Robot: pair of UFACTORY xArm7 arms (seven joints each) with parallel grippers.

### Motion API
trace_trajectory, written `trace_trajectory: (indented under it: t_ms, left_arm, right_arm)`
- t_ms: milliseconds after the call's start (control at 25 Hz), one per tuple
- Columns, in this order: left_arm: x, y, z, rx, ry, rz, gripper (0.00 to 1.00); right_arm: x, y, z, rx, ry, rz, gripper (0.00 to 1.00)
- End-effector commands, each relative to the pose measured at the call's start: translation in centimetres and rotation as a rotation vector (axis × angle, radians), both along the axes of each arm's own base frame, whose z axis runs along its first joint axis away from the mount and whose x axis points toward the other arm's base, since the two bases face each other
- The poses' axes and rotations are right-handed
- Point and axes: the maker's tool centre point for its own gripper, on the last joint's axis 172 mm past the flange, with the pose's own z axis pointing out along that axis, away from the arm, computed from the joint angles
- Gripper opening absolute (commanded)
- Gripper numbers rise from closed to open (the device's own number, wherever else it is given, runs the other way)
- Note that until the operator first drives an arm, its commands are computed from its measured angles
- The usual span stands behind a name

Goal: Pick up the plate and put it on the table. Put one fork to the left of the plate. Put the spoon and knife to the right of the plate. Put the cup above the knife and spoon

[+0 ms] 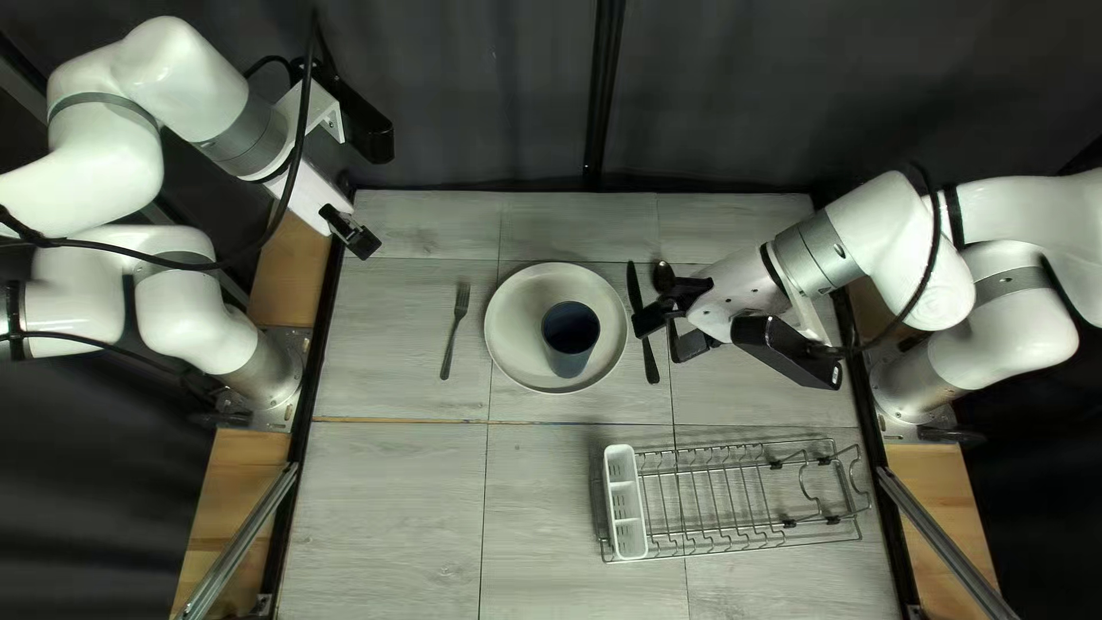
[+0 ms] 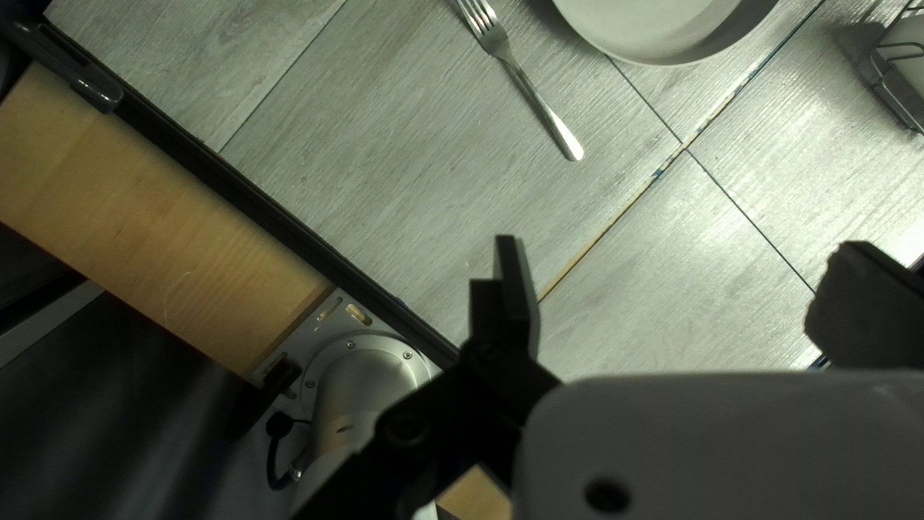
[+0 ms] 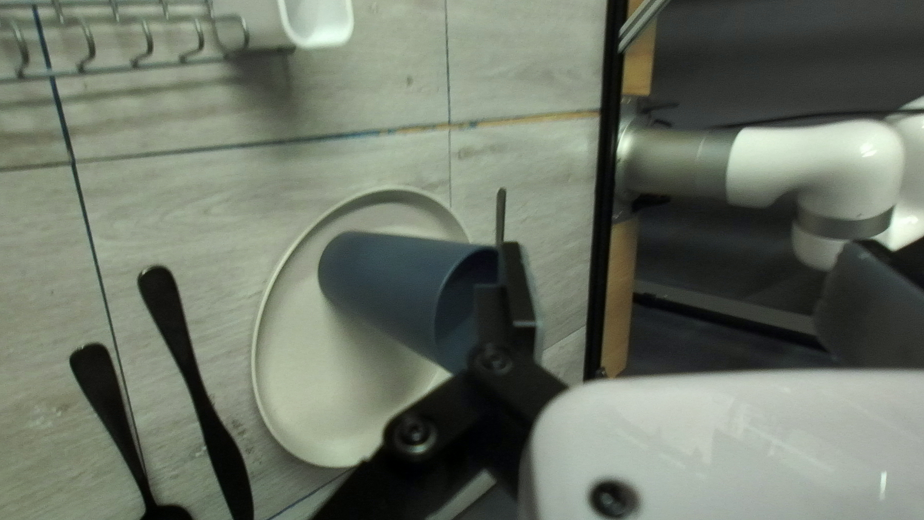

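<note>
Over the strip of worktop between the plate and the right arm's base hangs the right tool, and its two fingers are standing wide apart, with nothing gripped. The blue cup is upright on the round plate, just beyond this tool's fingertips on the side toward the left arm. In the right wrist view, one finger overlaps the rim of the cup, but I cannot tell if they are touching. Below the right tool there lies the black knife, near to the plate's edge, and next to it the black spoon, which the tool partly hides in the top left view. On the far side of the plate from this tool, the fork lies alone. The left tool is above the far left corner of the worktop; it is also open and holds no object, and in its wrist view the fork is ahead of it, well apart. Nearer to the worktop's near edge than both tools, there is a wire rack with a white holder at its left end.
</note>
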Motion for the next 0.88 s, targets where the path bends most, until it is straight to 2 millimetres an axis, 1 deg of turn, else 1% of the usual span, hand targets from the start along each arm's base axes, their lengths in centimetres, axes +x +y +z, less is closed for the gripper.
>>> trace_trajectory:
  t_ms: [40,520,560,600,640,880]
  left_arm:
    - [0.0,0.0,0.0,0.0,0.0,0.0,1.0]
    - [0.0,0.0,0.0,0.0,0.0,0.0,1.0]
    - [0.0,0.0,0.0,0.0,0.0,0.0,1.0]
    - [0.0,0.0,0.0,0.0,0.0,0.0,1.0]
    - [0.0,0.0,0.0,0.0,0.0,0.0,1.0]
    - [0.0,0.0,0.0,0.0,0.0,0.0,1.0]
  right_arm:
    - [0.0,0.0,0.0,0.0,0.0,0.0,1.0]
    - [0.0,0.0,0.0,0.0,0.0,0.0,1.0]
    - [-0.2,0.5,0.5,0.009,-0.011,0.007,1.0]
    - [0.0,1.3,0.5,0.004,-0.002,0.015,1.0]
    - [0.4,2.6,0.5,-0.006,0.018,0.032,1.0]
    - [0.4,2.6,0.5,-0.006,0.018,0.032,1.0]
